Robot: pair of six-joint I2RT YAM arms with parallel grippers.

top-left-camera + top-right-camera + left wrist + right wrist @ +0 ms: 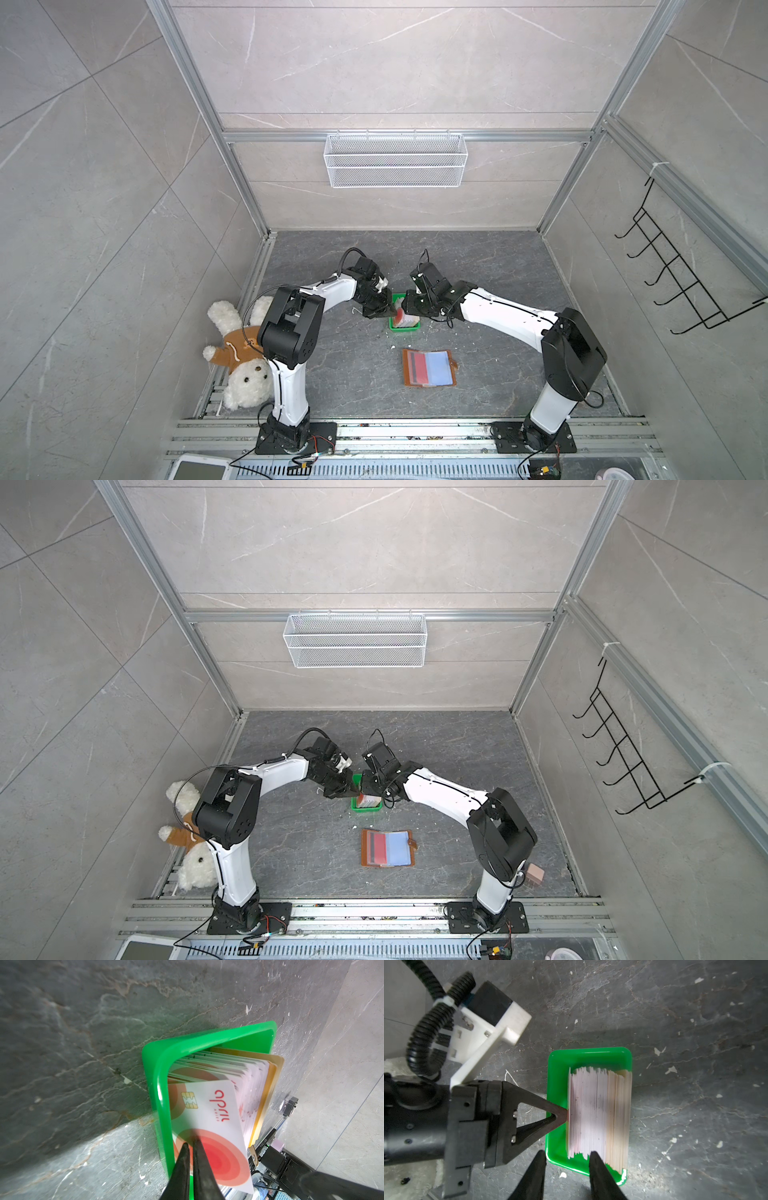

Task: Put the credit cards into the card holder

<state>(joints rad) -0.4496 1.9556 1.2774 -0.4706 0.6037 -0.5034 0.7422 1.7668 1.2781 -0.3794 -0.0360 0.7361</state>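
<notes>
A small green plastic tray [405,329] sits near the centre of both top views on the dark grey stone-look tabletop [332,374]. The credit cards [591,1109] stand on edge inside it, a stack of thin whitish-pink cards with yellowish ones at one end. The front card [212,1109], white with a gold chip and red-orange round blots, leans a little away from the rest.

The left gripper [190,1141] reaches in from the left of the top views. Its fingers are pressed together and their tips lie against that card's face; whether they pinch it cannot be told. The right gripper [566,1154] comes over the tray from the right with its fingers apart. Its fingertips hang above the tray, and no contact with the cards is clear.

The card holder [428,368], a tan-brown leather booklet with clear bluish sleeves, lies open and flat in the lower centre, just below the tray and apart from both grippers. A red card shows in its left sleeve, and its strap is at the right edge.
</notes>
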